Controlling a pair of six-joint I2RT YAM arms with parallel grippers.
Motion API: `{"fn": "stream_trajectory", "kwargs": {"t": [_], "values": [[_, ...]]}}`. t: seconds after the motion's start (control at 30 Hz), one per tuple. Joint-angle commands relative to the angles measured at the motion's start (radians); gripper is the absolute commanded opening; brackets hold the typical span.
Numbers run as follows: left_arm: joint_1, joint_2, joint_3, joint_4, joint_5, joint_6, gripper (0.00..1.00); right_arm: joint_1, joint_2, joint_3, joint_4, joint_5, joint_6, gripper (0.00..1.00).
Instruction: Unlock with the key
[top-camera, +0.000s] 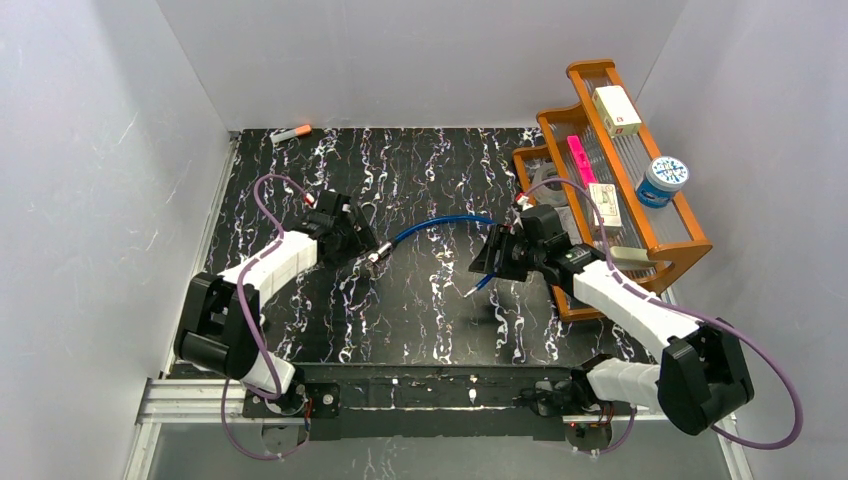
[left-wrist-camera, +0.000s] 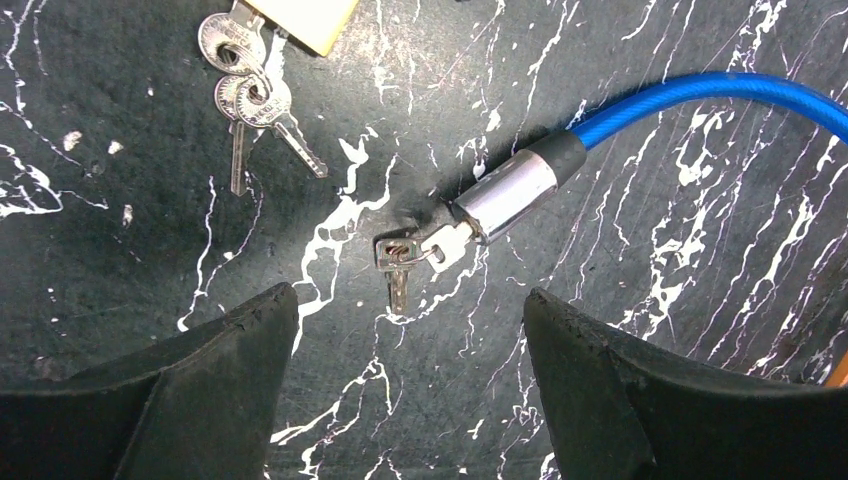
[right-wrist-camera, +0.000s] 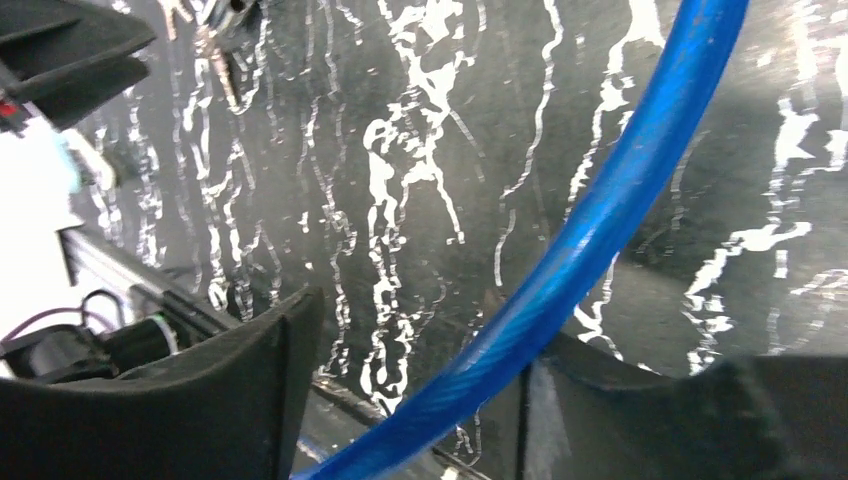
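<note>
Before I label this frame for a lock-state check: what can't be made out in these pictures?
- Left wrist view: brass padlock, cut off by the top edge.
- Left wrist view: whether the small key sits inside the cable lock head, too small.
- Right wrist view: the ends of the blue cable, cut off by the edges.
- Top external view: key bunch, hidden or too small near the left tool.

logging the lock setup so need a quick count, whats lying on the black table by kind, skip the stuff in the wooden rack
blue cable lock: 1
brass padlock: 1
key bunches: 2
orange marker: 1
total: 5
</note>
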Motion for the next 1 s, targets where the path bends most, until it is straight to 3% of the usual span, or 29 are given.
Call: {"fn": "stream_trajectory", "kwargs": {"t": [0.0,0.27,0.43,0.73,0.87,0.97], "values": [[0.009,-0.026,0.052,-0.062,-0.045,0.042,0.8,-0.004,0.021,0.093,-0.101,0.173,-0.067,0.72],[0.012,-0.097,0.089,-0.152,-0.125,0.094,0.81,-0.004,0.064,0.154,-0.249,0.473,-0.097,0.8],[0.014,-0.139,0.109,-0.21,-0.185,0.116,0.81,-0.004,0.021,0.163,-0.294,0.575,-0.111,0.83],[0.014,-0.228,0.162,-0.253,-0.198,0.131,0.84,-0.004,-0.054,0.251,-0.348,0.661,-0.158,0.84],[0.015,-0.34,0.184,-0.263,-0.219,0.177,0.98,-0.004,-0.158,0.305,-0.298,0.626,-0.245,0.85],[0.015,-0.449,0.199,-0.266,-0.243,0.232,0.98,-0.004,-0.224,0.369,-0.262,0.59,-0.328,0.85]]}}
